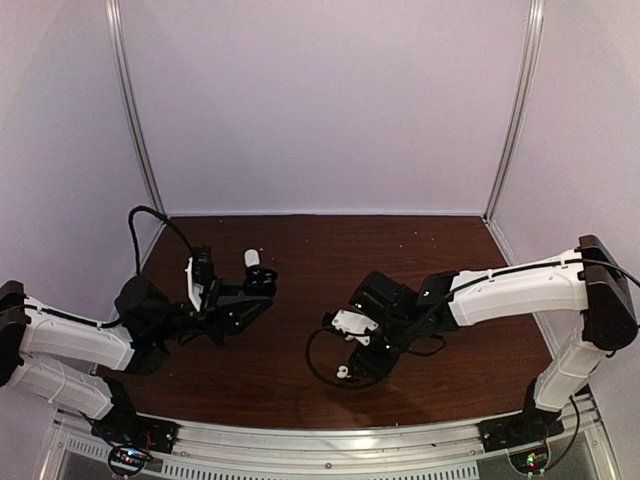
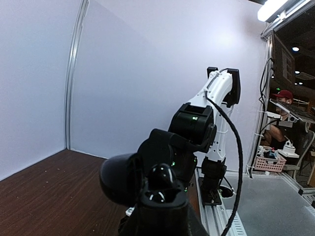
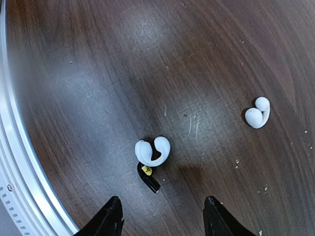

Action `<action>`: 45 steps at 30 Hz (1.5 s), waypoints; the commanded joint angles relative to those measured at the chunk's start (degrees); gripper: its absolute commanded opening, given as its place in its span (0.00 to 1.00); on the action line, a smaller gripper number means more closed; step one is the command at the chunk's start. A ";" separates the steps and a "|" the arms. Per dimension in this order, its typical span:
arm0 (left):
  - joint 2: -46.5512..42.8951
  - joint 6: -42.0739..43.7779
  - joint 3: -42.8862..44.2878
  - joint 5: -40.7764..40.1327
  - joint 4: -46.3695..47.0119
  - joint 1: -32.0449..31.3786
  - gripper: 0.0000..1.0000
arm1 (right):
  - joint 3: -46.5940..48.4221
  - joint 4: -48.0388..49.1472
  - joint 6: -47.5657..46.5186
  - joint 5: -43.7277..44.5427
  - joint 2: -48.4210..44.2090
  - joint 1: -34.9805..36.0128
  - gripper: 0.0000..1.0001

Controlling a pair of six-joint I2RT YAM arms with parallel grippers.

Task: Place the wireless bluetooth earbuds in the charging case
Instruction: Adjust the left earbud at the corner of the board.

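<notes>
My left gripper (image 1: 255, 292) is shut on a black charging case (image 2: 165, 201) and holds it above the table. The case's lid (image 2: 119, 178) is open, and a glossy black bud (image 2: 163, 175) sits in the case. My right gripper (image 3: 162, 216) is open and empty, low over the table. A white earbud (image 3: 152, 151) lies just ahead of its fingertips, touching a black stemmed earbud (image 3: 149, 179). A second white earbud (image 3: 258, 113) lies farther off to the right. In the top view only one white earbud (image 1: 343, 372) shows, beside the right gripper (image 1: 362, 360).
A small white object (image 1: 252, 258) sits just behind the left gripper; I cannot tell what it is. The right arm's own black cable (image 1: 318, 365) loops near the right gripper. The metal rail (image 3: 19, 162) edges the table at the near side.
</notes>
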 commanded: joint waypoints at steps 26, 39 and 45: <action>-1.40 1.77 -0.84 -0.76 1.30 0.58 0.02 | 7.16 -3.09 -0.59 0.29 11.86 1.72 0.41; -1.22 1.85 -0.67 -0.76 1.41 0.66 0.02 | 4.98 -4.88 1.63 6.90 11.82 -0.51 0.40; -0.96 1.87 -0.41 -0.54 1.38 0.75 0.02 | 3.50 -4.51 2.00 9.75 10.10 -3.71 0.39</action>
